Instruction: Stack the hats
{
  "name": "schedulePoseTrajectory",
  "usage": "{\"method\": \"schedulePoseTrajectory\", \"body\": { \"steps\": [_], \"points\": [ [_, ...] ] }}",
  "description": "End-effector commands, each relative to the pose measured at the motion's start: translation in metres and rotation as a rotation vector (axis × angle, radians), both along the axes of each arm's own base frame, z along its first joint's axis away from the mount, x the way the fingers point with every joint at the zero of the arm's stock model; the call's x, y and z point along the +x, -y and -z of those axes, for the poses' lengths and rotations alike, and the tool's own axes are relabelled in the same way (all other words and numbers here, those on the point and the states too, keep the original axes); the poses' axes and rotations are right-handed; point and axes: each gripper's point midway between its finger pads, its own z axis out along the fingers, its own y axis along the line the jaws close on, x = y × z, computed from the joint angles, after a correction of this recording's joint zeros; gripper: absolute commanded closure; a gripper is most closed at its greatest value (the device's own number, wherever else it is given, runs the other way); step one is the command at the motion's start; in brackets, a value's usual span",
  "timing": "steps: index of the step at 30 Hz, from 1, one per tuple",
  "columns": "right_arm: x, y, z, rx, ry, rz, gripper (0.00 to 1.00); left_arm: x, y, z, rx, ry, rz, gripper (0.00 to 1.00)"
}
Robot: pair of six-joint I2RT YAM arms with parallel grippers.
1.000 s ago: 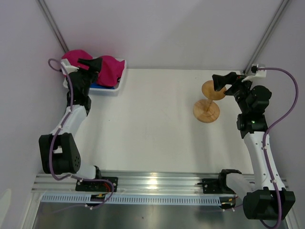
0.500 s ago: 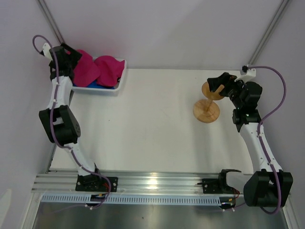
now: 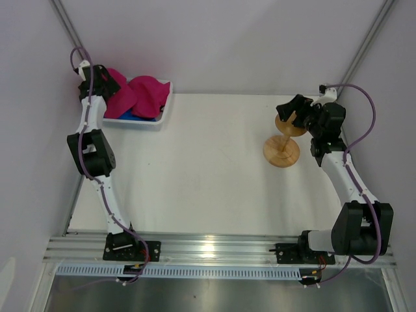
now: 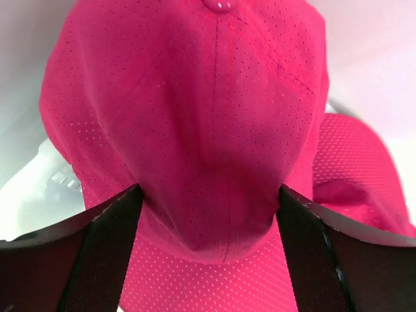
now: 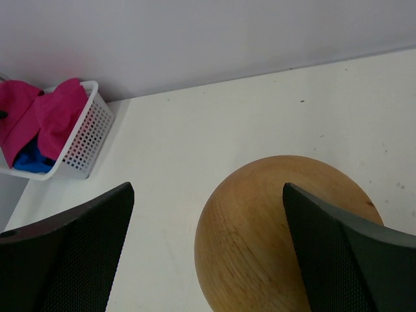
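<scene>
Two magenta-pink hats lie piled in the white mesh basket at the far left, and a bit of blue hat shows under them. My left gripper is over the left pink hat. In the left wrist view its jaws stand wide open on either side of that hat's crown, with the second pink hat behind to the right. My right gripper is open and empty just over the round top of the wooden stand; the ball sits between and below its fingers.
The basket stands against the back wall near the left wall, and it also shows in the right wrist view with pink and blue fabric inside. The wooden stand is at the far right. White tabletop lies between them.
My left arm has swung to the far left corner and its gripper has moved onto the left pink hat. My right gripper has shifted a little left over the stand's top.
</scene>
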Motion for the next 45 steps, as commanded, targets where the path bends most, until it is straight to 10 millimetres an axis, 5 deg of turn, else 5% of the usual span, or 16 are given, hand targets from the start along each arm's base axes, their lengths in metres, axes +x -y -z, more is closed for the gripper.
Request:
{"method": "schedulePoseTrajectory", "body": {
  "steps": [1, 3, 5, 6, 7, 8, 10, 12, 15, 18, 23, 25, 26, 30, 34, 45],
  "points": [
    [0.011, -0.004, -0.026, -0.003, 0.072, -0.019, 0.01, 0.011, -0.004, -0.022, 0.084, 0.027, 0.032, 0.17],
    [0.013, -0.004, -0.026, 0.000, 0.068, -0.014, 0.01, 0.015, -0.003, -0.013, 0.085, 0.017, 0.051, 0.18],
    [0.015, -0.003, -0.027, -0.002, 0.066, -0.013, 0.01, 0.018, -0.002, -0.017, 0.094, 0.026, 0.063, 0.31],
    [0.015, -0.003, -0.027, -0.004, 0.068, -0.010, 0.01, 0.019, -0.002, -0.020, 0.094, 0.034, 0.065, 0.39],
    [0.015, -0.003, -0.028, -0.004, 0.068, -0.010, 0.01, 0.019, -0.001, -0.019, 0.090, 0.034, 0.066, 0.62],
    [0.015, -0.002, -0.028, -0.007, 0.070, -0.007, 0.01, 0.019, 0.000, -0.021, 0.089, 0.039, 0.067, 0.73],
    [0.015, -0.001, -0.031, -0.012, 0.078, -0.005, 0.01, 0.018, 0.002, -0.027, 0.082, 0.052, 0.072, 0.92],
    [0.015, -0.001, -0.032, -0.017, 0.081, -0.005, 0.01, 0.013, 0.002, -0.042, 0.087, 0.069, 0.069, 0.99],
    [0.014, -0.002, -0.034, -0.027, 0.080, -0.011, 0.01, 0.005, 0.009, -0.063, 0.099, 0.094, 0.089, 0.99],
    [0.013, 0.000, -0.037, -0.028, 0.077, -0.004, 0.01, -0.009, 0.024, -0.109, 0.169, 0.141, 0.139, 0.99],
    [0.004, 0.008, -0.049, -0.027, 0.086, 0.052, 0.01, -0.038, 0.091, -0.200, 0.263, 0.268, 0.322, 0.99],
    [0.000, 0.012, -0.054, -0.009, 0.085, 0.080, 0.01, -0.048, 0.112, -0.221, 0.299, 0.295, 0.382, 0.99],
    [-0.006, 0.017, -0.058, -0.002, 0.079, 0.116, 0.01, -0.059, 0.139, -0.239, 0.312, 0.325, 0.451, 0.99],
    [-0.023, 0.043, -0.059, 0.046, 0.043, 0.215, 0.01, -0.085, 0.186, -0.261, 0.415, 0.319, 0.521, 0.99],
    [-0.045, 0.052, -0.054, 0.064, 0.019, 0.214, 0.00, -0.105, 0.219, -0.271, 0.431, 0.331, 0.564, 0.99],
    [-0.090, 0.045, -0.056, 0.033, 0.044, 0.176, 0.01, -0.101, 0.205, -0.217, 0.399, 0.204, 0.477, 0.99]
  ]
}}
